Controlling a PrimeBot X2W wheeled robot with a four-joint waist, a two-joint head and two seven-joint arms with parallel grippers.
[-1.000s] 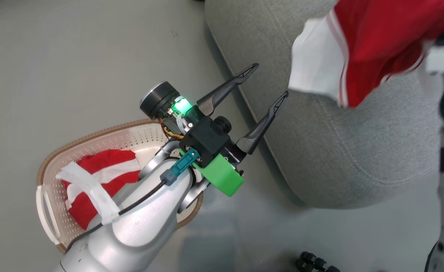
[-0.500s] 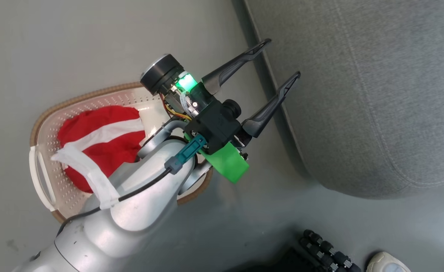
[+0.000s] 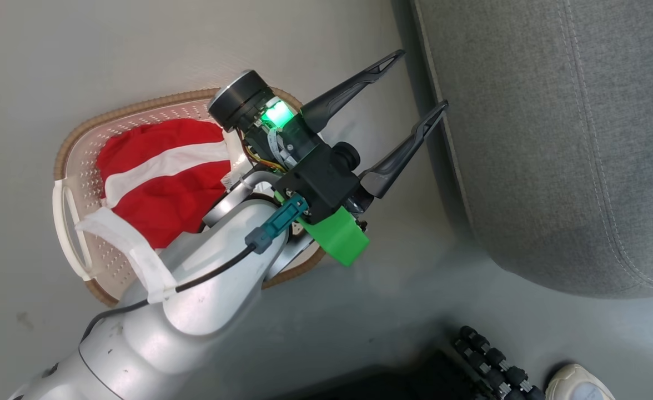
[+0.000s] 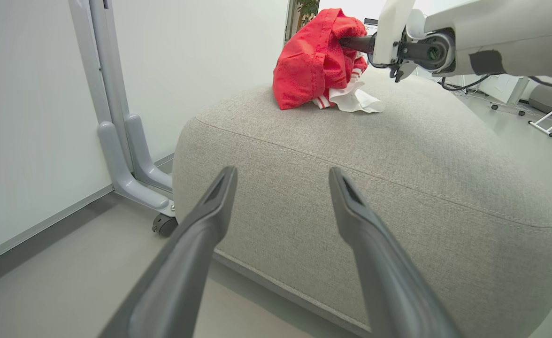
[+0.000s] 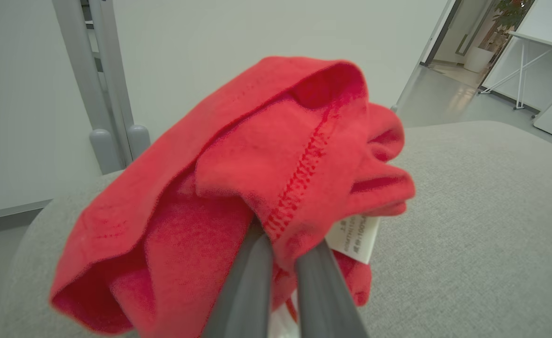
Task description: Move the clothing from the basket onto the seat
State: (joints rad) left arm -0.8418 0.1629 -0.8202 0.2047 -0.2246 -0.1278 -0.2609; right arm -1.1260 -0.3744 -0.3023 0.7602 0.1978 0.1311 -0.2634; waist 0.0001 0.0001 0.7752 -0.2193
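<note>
Tightly pinched, the jaws of the right gripper (image 5: 280,239) clamp a stitched fold of a red garment (image 5: 257,155). Its two grey fingers (image 5: 245,281) nearly meet, with cloth between them. A white care label (image 5: 353,237) hangs from the garment just beside the fingers. In the left wrist view the garment hangs bunched from that gripper. Its lowest folds and white trim touch the top of the light grey seat (image 4: 374,188), toward its far side.

The left gripper (image 3: 423,78) holds nothing. Its jaws stand wide apart above the grey floor (image 3: 110,55) and point at the seat's near side wall, the tips near the seat's edge but not touching it.

Behind that arm's forearm, the cream perforated basket (image 3: 85,178) with its brown rim sits on the floor, near the seat and apart from it. A second red garment (image 3: 160,172) with a broad white stripe lies crumpled inside, covering much of the basket's bottom.

A pale shoe (image 3: 579,383) shows at the lower right corner of the head view. A grey stand post on a caster (image 4: 121,155) stands by the wall just beside the seat.
</note>
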